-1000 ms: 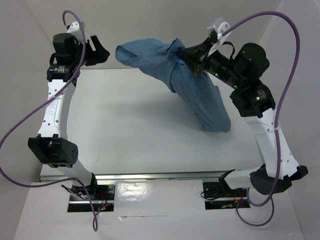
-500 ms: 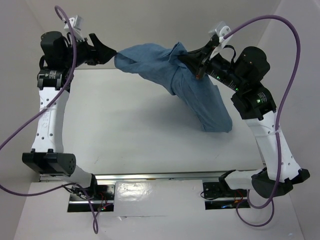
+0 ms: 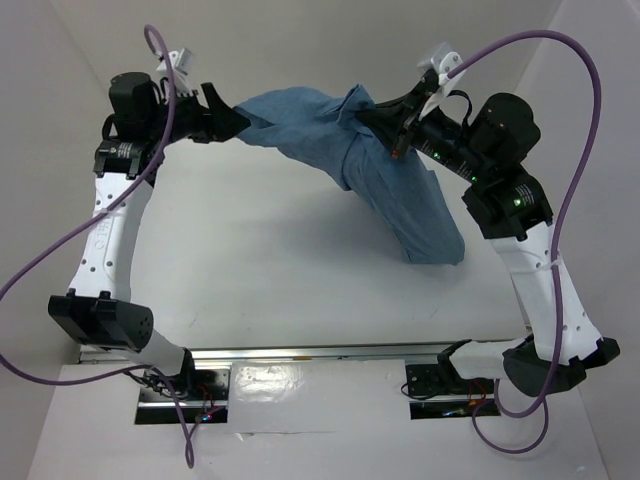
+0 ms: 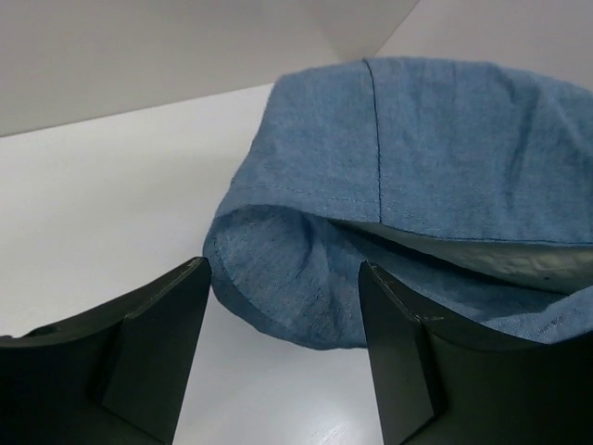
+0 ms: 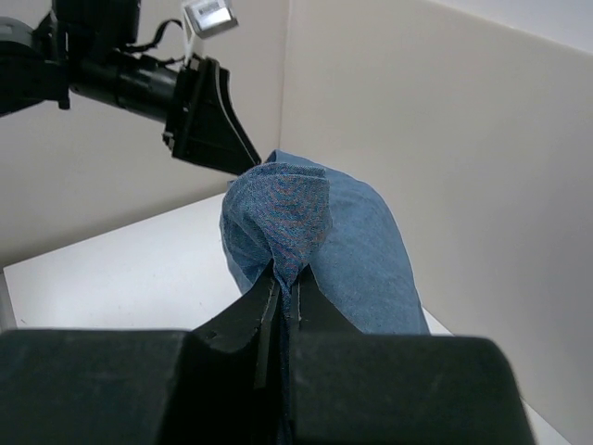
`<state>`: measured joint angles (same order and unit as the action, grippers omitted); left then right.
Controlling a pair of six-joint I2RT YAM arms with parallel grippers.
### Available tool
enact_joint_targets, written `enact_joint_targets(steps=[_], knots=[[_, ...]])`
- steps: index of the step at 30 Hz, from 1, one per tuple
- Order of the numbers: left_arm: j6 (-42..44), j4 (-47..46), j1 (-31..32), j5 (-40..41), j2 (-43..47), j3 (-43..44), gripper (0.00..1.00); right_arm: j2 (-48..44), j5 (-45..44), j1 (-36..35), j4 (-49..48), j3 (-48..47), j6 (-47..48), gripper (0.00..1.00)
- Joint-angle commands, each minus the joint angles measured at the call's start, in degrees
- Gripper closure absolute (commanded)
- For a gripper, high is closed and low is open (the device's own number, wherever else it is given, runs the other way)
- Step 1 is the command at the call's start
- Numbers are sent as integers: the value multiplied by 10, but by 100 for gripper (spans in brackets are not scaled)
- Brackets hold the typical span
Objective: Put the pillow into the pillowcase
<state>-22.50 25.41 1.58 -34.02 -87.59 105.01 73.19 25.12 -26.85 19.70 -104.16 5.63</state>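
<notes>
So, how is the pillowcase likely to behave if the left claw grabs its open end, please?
Probably floppy: the pillowcase sags on both sides of the right claw pinching it. Its hem would likely buckle in the open left claw. A pale pillow shows inside, so it may pull heavier than bare cloth.

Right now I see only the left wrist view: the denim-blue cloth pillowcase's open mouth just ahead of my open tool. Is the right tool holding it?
Observer: Yes. The right tool is shut on a pinched fold of the soft denim-blue cloth pillowcase, partway along its length.
Operator: Where does the rest hang?
Observer: From above, the other half drapes from that fold toward the near right; its end seems to rest on the white table.
Operator: And my tool from above?
Observer: The left tool stands at the cloth's left end, near the table's far-left corner.
</notes>
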Motion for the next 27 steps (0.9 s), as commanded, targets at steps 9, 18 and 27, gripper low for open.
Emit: enact_joint_targets(steps=[9,18,27], knots=[[54,2,63,68,-43,38,49,-33,-15,5,-50,0,3,100],[73,-17,63,113,-14,-17,81,-50,-34,5,-50,11,8,100],[68,-14,63,69,-21,20,60,-60,-40,5,-61,22,14,100]])
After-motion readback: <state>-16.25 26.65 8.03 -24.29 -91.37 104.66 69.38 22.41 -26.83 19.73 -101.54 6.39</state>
